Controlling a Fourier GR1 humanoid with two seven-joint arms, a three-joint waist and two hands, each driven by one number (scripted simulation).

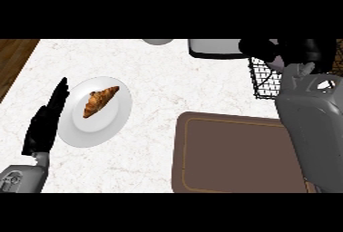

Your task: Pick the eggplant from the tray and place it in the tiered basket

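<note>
The brown tray [231, 156] lies at the lower right with nothing on it. My right forearm rises along the right edge, and my right hand [310, 50] is at the top right, above the black wire tiered basket [265, 78]. Its fingers curl round a pale purple eggplant [258, 47], of which only a bit shows below them, over the basket's far rim. Part of the basket is hidden behind my forearm. My left hand [46, 122] rests open at the left edge, fingers straight and pointing up, beside a plate.
A white plate [107, 124] holding a croissant [99, 101] sits left of centre. A grey, dark-rimmed container [214, 47] stands at the back beside the basket, and a white round object [157, 41] shows at the top edge. The counter's wooden edge is at the far left.
</note>
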